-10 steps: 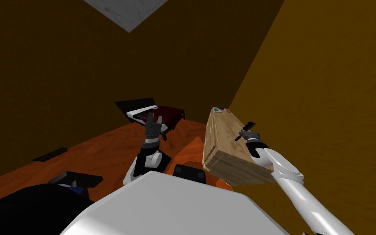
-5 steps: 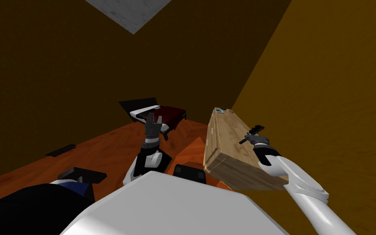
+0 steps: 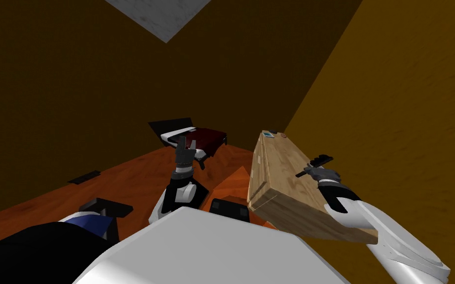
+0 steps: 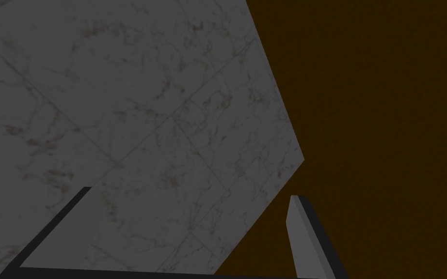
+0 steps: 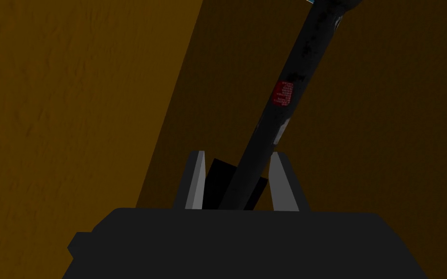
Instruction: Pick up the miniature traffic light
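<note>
Right gripper [image 5: 234,160]: pinching the traffic light [image 5: 285,92] at its lower end, both fingers [image 5: 196,179] around the wider black end piece, not tight to the dark pole. Pole runs out past the tips at a slant, red spot partway up. Head view puts it over the wooden cabinet [image 3: 281,167], near the edge facing the yellow-brown wall [image 3: 409,123]. Whether it's fully clear of the top: can't tell. Left gripper [image 3: 184,148]: raised in front of the chest, fingers spread, holding nothing, well apart from the work.

Step in hand, as judged: lift/carry w/ grip secured. Recs:
- Hold the squeeze steady.
- Grip sits low on a long pole, so expect it to lever or swing. Move slow, no wrist snaps.
- Raise straight up before any sideways travel.

Clearances:
- Wall is close on the arm's outer side, little room there.
- Cabinet edge is right under the hand.
- Small items [image 3: 271,133] at the far end, well apart.
- Open room lies up & back toward the chest, over the orange floor [image 3: 123,182].
</note>
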